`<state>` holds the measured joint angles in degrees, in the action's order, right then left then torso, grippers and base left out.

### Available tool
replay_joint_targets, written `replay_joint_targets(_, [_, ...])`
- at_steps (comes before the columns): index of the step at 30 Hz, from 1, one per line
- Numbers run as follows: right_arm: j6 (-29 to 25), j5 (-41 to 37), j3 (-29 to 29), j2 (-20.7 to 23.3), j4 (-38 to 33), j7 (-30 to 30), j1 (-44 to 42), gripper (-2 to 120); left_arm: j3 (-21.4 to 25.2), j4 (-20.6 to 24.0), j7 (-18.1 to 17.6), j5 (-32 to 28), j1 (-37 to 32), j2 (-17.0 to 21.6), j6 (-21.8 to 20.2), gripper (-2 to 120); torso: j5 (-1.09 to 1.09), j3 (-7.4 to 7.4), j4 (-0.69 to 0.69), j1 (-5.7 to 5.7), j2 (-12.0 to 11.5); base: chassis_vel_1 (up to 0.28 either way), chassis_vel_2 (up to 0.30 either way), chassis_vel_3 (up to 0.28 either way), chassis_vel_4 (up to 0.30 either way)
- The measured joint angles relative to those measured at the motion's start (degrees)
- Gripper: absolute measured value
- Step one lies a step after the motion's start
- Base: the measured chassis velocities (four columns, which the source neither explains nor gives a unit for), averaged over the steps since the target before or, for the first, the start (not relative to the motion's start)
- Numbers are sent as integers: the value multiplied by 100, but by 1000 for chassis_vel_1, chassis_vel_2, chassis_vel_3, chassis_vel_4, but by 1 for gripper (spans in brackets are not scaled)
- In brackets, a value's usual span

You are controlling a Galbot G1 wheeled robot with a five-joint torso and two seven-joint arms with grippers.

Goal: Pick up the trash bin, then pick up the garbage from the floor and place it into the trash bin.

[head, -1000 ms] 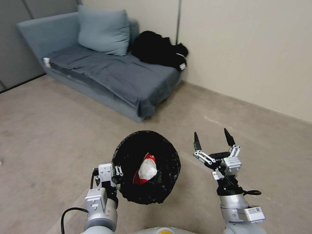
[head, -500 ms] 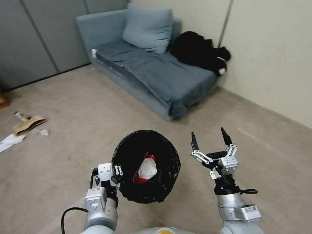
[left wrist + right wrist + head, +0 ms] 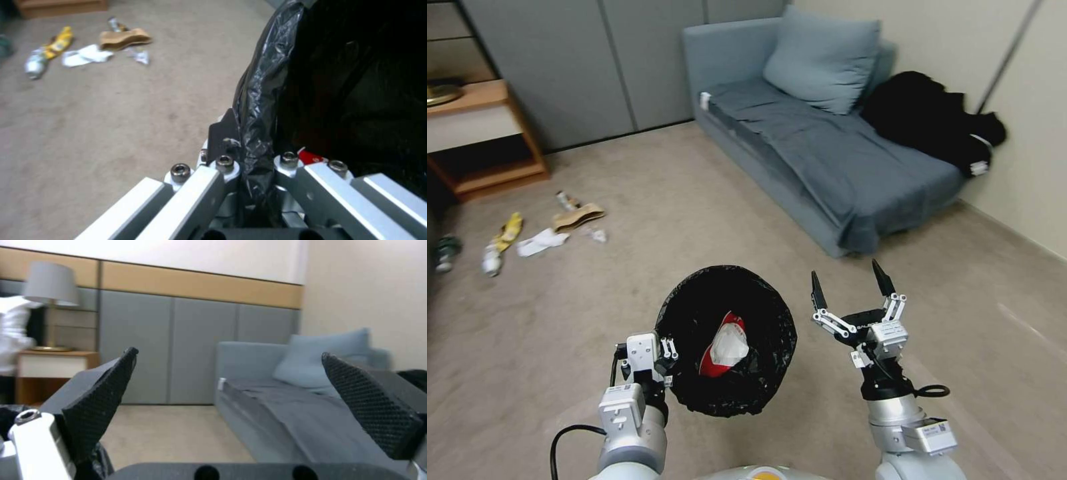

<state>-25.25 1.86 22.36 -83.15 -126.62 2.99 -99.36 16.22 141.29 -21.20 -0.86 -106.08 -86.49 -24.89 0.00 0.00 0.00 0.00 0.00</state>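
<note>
The left gripper [image 3: 666, 363] is clamped on the rim of the trash bin [image 3: 726, 340], holding it above the floor [image 3: 627, 280]. A red-and-white wrapper [image 3: 725, 347] lies inside the bin. The right gripper [image 3: 848, 287], beside the bin, is spread wide and empty. Remaining garbage [image 3: 537, 230] lies on the floor well beyond the bin, near a wooden shelf [image 3: 480, 140].

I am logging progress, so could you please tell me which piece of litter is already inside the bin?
The red-and-white wrapper: it lies in the black-lined trash bin held by the left claw; the other pieces lie on the carpet.
</note>
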Motion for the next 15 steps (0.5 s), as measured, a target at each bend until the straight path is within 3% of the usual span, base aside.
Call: replay_joint_targets(15, [4, 37, -4, 12, -22, 31, -26, 100, 1, 31, 6, 7, -4, 22, 17, 1, 0, 0, 0, 0, 0, 128, 122, 118, 122])
